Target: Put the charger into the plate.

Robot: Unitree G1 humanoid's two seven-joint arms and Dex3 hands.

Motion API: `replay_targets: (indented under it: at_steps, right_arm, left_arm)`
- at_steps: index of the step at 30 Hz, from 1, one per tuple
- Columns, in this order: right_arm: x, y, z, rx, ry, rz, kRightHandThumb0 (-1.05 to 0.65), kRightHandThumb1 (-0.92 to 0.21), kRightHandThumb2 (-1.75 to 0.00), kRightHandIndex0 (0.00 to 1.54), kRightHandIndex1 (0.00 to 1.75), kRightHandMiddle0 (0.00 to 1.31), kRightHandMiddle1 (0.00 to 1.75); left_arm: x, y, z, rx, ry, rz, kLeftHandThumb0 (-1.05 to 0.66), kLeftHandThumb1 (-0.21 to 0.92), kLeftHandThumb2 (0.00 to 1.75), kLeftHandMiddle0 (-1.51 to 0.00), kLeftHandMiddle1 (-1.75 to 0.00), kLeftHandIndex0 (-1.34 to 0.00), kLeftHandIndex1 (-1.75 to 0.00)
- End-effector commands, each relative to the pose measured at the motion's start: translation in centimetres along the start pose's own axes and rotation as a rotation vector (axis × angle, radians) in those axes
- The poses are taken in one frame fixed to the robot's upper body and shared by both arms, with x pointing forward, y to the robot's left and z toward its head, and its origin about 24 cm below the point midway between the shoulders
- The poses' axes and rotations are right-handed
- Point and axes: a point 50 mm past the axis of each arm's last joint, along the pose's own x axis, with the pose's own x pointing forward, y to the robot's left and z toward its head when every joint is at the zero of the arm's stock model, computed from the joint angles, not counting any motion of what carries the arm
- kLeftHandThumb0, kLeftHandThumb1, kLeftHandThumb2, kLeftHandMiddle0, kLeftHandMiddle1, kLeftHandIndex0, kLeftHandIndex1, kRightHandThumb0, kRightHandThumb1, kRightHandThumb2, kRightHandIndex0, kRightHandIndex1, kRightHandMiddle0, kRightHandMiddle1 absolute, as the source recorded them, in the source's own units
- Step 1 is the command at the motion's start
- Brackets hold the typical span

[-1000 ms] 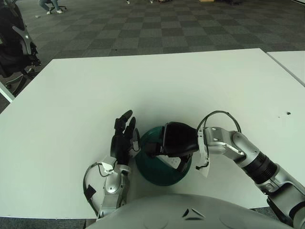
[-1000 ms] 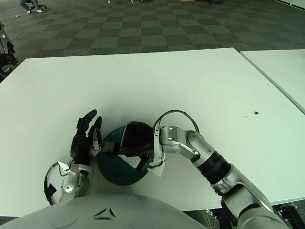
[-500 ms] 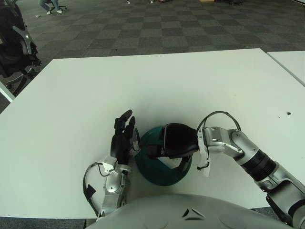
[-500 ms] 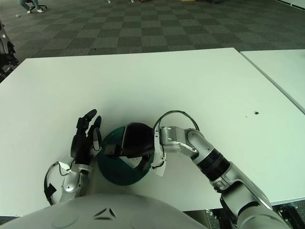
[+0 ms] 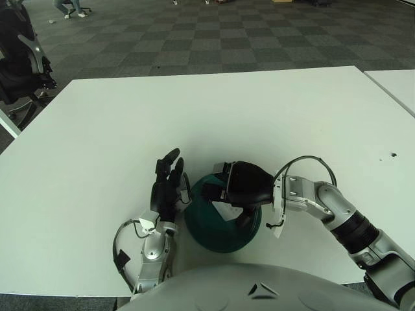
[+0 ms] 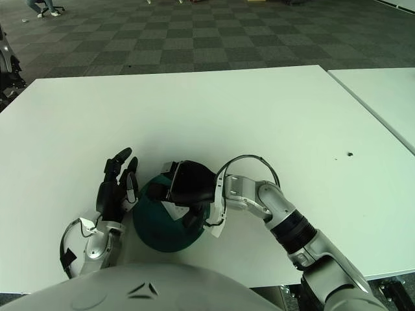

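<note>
I am viewing a dark green plate (image 5: 217,234) sitting near the front edge of the white worktop (image 5: 214,110). The right robot hand (image 5: 241,186) is hovering over the plate's far half, its dark fingers (image 6: 188,217) curling downward toward the plate's interior. A small white piece, which I am taking to be the charger (image 5: 222,210), is showing under the palm, over the plate's inner surface. Only a pale, flat-looking patch of it is visible; the rest is lying behind the hand, so I cannot tell its full shape, its long axis, or which way it is pointing. I also cannot tell whether the right hand is gripping the charger or whether the charger is resting free in the plate.

The left robot hand (image 5: 167,187) is hovering just above the worktop just beside the plate's left rim, palm turned toward the plate, its black fingers (image 6: 118,161) stretching forward and slightly apart, holding nothing. Whether it is touching the rim I cannot tell.

A grey cable (image 5: 306,160) is looping above the right wrist, and a white tag (image 6: 218,223) is hanging from it beside the plate's right edge. A small dark speck (image 5: 392,154) is marking the worktop far to the right.
</note>
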Motion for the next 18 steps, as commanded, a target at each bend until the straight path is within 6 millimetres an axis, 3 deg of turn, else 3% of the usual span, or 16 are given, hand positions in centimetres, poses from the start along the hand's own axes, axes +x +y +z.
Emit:
replay_targets:
  at_steps: [1, 3, 5, 6, 7, 11, 18]
  right_arm:
    - [-0.1, -0.2, -0.5, 0.034, 0.041, -0.078, -0.99, -0.92, -0.99, 0.2, 0.92, 0.01, 1.2]
    - [-0.1, -0.1, -0.6, 0.06, 0.047, -0.099, -1.01, -0.92, -1.0, 0.22, 0.76, 0.0, 1.13]
    - [-0.1, 0.1, -0.6, 0.087, 0.053, -0.114, -1.02, -0.92, -1.02, 0.26, 0.46, 0.0, 0.92]
    - [-0.1, 0.2, -0.7, 0.095, 0.055, -0.118, -1.03, -0.92, -1.03, 0.26, 0.4, 0.0, 0.87]
    - [-0.1, 0.4, -0.7, 0.121, 0.07, -0.118, -1.04, -0.92, -1.04, 0.29, 0.13, 0.0, 0.67]
    - [-0.1, 0.8, -0.7, 0.177, 0.101, -0.136, -1.05, -0.92, -1.02, 0.19, 0.03, 0.0, 0.4]
    - [-0.1, 0.8, -0.8, 0.189, 0.101, -0.166, -1.05, -0.92, -0.97, 0.09, 0.01, 0.0, 0.19]
  left_arm:
    - [-1.0, 0.0, -1.5, -0.049, 0.102, 0.047, -0.75, 0.92, 0.94, -0.35, 0.0, 0.0, -0.84]
    - [-1.0, 0.1, -1.5, -0.057, 0.105, 0.045, -0.74, 0.92, 0.95, -0.35, 0.0, 0.0, -0.84]
    - [-1.0, 0.2, -1.6, -0.064, 0.107, 0.042, -0.73, 0.92, 0.96, -0.35, 0.0, 0.0, -0.82]
    - [-0.9, 0.3, -1.6, -0.067, 0.108, 0.042, -0.73, 0.92, 0.96, -0.35, 0.0, 0.0, -0.82]
    - [-0.9, 0.4, -1.6, -0.077, 0.104, 0.048, -0.73, 0.92, 0.96, -0.35, 0.0, 0.0, -0.81]
    - [-0.8, 0.7, -1.6, -0.072, 0.09, 0.066, -0.72, 0.92, 0.99, -0.37, -0.01, 0.0, -0.82]
    - [-0.7, 0.9, -1.6, -0.03, 0.076, 0.063, -0.75, 0.92, 1.0, -0.4, -0.02, -0.01, -0.84]
